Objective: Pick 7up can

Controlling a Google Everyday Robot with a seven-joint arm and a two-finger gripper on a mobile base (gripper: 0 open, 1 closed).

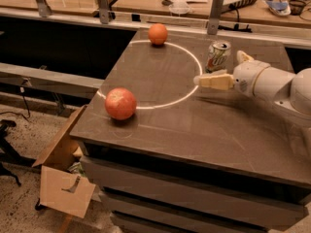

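Observation:
The 7up can [217,56] stands upright on the dark table, just right of the white circle line. It is whitish-silver with green and red marks and a shiny top. My gripper [221,68] comes in from the right at can height and is open and empty. Its near tan finger [213,81] reaches left in front of the can's base. The other finger [242,57] shows just right of the can. I cannot tell whether either finger touches the can.
A red apple [120,103] sits near the table's [194,135] front left edge and an orange [158,34] at the back. A rail with metal posts [215,6] runs behind the table. A cardboard box [63,178] lies on the floor to the left.

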